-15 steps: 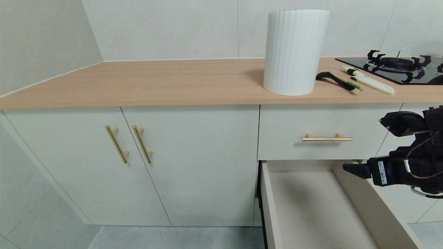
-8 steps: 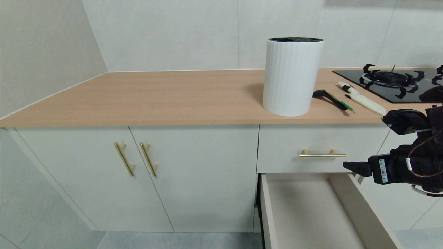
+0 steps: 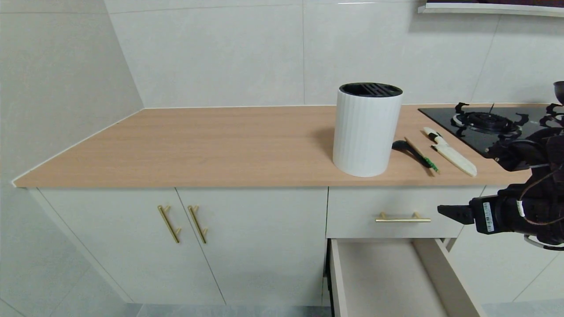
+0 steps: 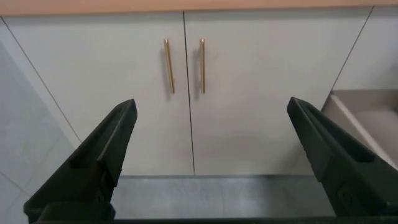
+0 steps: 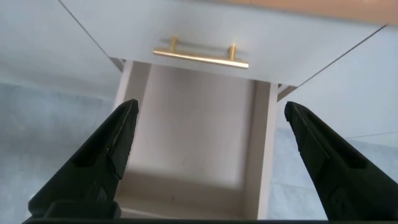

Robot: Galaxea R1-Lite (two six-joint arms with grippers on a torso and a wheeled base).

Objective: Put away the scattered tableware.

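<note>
Knife (image 3: 450, 152), black spoon (image 3: 404, 147), chopsticks (image 3: 422, 155): lay on worktop (image 3: 220, 145) beside white holder (image 3: 365, 132). Lower drawer (image 3: 379, 281): stood open. Left end effector (image 4: 211, 102), right end effector (image 5: 209, 106): were spread apart, empty.

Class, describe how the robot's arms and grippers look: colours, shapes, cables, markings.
The right arm is black and blocky, with a white barcode label and a thin brown cable. The left gripper and right gripper each have two black, wedge-shaped, tapering fingers.
</note>
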